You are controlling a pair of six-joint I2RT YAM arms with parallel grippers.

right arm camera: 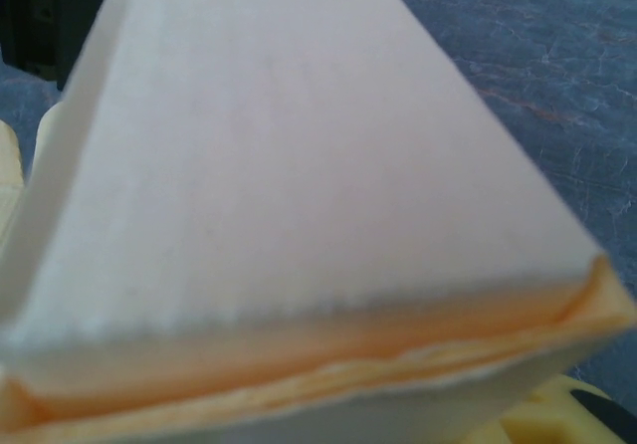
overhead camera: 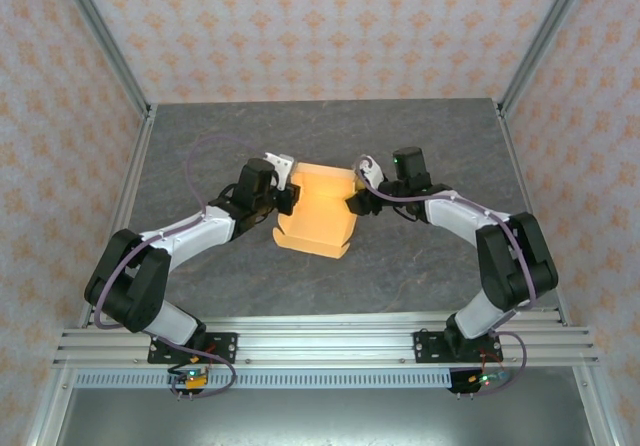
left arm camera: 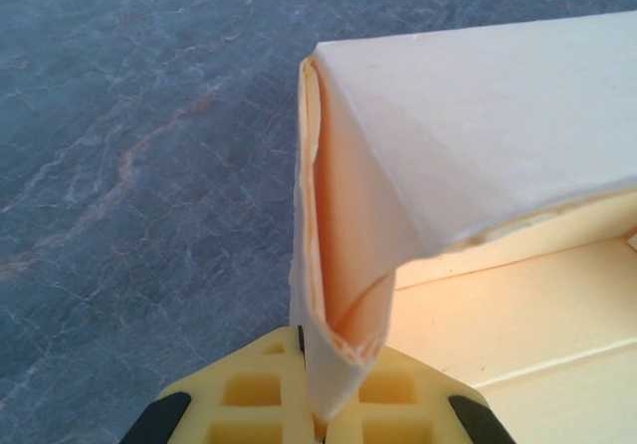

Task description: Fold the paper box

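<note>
Grey stone-look tabletop (overhead camera: 400, 256) with pale veining, patterned wallpaper on three sides, aluminium posts (overhead camera: 100, 36) at the corners. Left arm (overhead camera: 190, 231) reaches in from the left; the left gripper (overhead camera: 290, 198) sits at the left edge of the paper box (overhead camera: 318, 211). The left wrist view shows it clamped shut on a doubled-over side flap (left arm camera: 343, 265), which is pinched between the yellow waffle-grid fingers (left arm camera: 249, 394). The flap stands upright and curls slightly at its lower end. The box is held up above mid-table between the two grippers as a shallow open tray. Its walls are partly raised and the inside is bare orange-tan floor with a crease line. Material is thin matte cardboard, paler on the outside faces, with finely toothed die-cut edges visible in the right wrist view. The right gripper (overhead camera: 357, 198) is at the box's right edge, with a panel (right arm camera: 279, 165) lying right across its camera. One yellow finger (right arm camera: 557, 414) shows under the lower right corner of the panel. Can't tell whether that gripper is actually clamping the cardboard. Right arm (overhead camera: 470, 216) comes in from the right.
</note>
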